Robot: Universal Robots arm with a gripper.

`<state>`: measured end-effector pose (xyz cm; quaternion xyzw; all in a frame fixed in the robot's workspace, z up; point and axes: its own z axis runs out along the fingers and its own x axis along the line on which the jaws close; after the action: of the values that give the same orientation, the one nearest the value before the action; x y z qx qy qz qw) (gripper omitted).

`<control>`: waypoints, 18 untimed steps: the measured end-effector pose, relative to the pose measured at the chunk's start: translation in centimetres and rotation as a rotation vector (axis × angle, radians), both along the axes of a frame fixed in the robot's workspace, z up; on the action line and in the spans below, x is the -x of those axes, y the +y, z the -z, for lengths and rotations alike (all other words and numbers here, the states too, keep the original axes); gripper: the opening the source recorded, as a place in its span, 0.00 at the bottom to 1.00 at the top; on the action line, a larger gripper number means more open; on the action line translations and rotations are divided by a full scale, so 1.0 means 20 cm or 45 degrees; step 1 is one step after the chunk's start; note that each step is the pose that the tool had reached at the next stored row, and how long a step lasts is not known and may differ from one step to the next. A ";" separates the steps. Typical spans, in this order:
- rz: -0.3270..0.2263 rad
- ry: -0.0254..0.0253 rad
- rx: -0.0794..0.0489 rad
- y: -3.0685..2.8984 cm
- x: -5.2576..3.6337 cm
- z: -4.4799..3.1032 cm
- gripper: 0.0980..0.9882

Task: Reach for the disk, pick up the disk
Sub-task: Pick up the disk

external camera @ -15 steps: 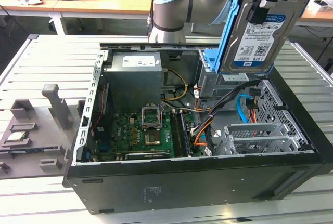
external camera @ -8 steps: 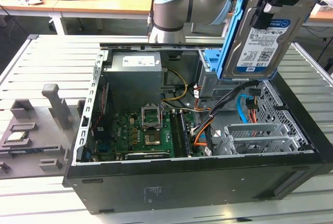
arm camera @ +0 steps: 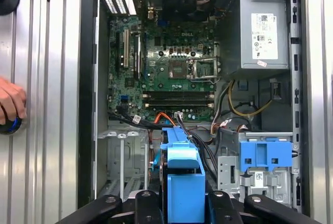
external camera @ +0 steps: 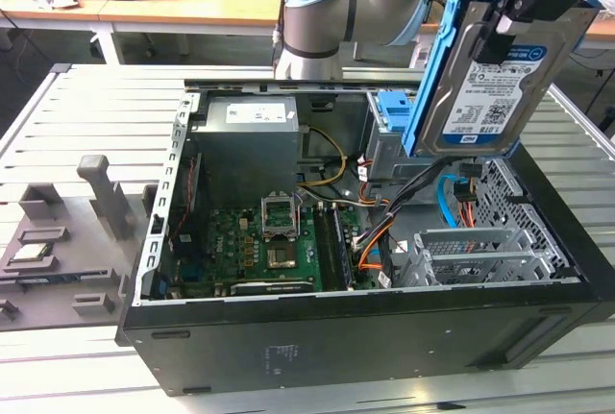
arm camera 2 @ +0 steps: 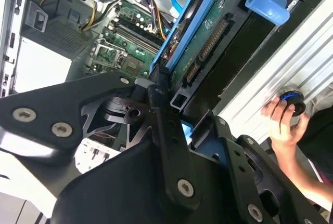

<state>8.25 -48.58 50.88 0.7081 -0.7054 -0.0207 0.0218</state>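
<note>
The disk (external camera: 485, 78), a silver-grey hard drive with a white-and-blue label and a blue bracket along its edges, hangs tilted in the air above the back right corner of the open computer case (external camera: 384, 337). My gripper (external camera: 507, 12) is shut on its upper end with black fingers on both sides. In the second wrist view the disk (arm camera 2: 218, 42) shows its circuit-board underside past the gripper (arm camera 2: 169, 96). In the first wrist view its blue bracket (arm camera: 182, 172) sits between the fingers (arm camera: 145, 203) of the gripper (arm camera: 182, 206).
Inside the case lie the green motherboard (external camera: 274, 241), the grey power supply (external camera: 250, 140), cables and a second blue-bracketed drive bay (arm camera: 261, 156). A person's hand (arm camera 2: 281, 122) rests on a black knob beside the case. A grey fixture (external camera: 58, 241) stands on the exterior view's left.
</note>
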 end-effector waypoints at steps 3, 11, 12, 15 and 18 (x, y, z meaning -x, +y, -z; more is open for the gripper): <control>0.000 0.0000 0.000 -0.030 0.000 0.000 0.30; 0.000 0.0000 0.000 -0.087 0.000 0.000 0.30; 0.000 0.0000 0.000 -0.093 0.000 0.000 0.30; 0.000 0.0000 0.000 -0.122 0.000 0.000 0.30; 0.000 0.0000 0.000 -0.145 0.000 0.000 0.30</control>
<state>8.26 -51.47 50.89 0.7081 -0.7054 -0.0207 0.0218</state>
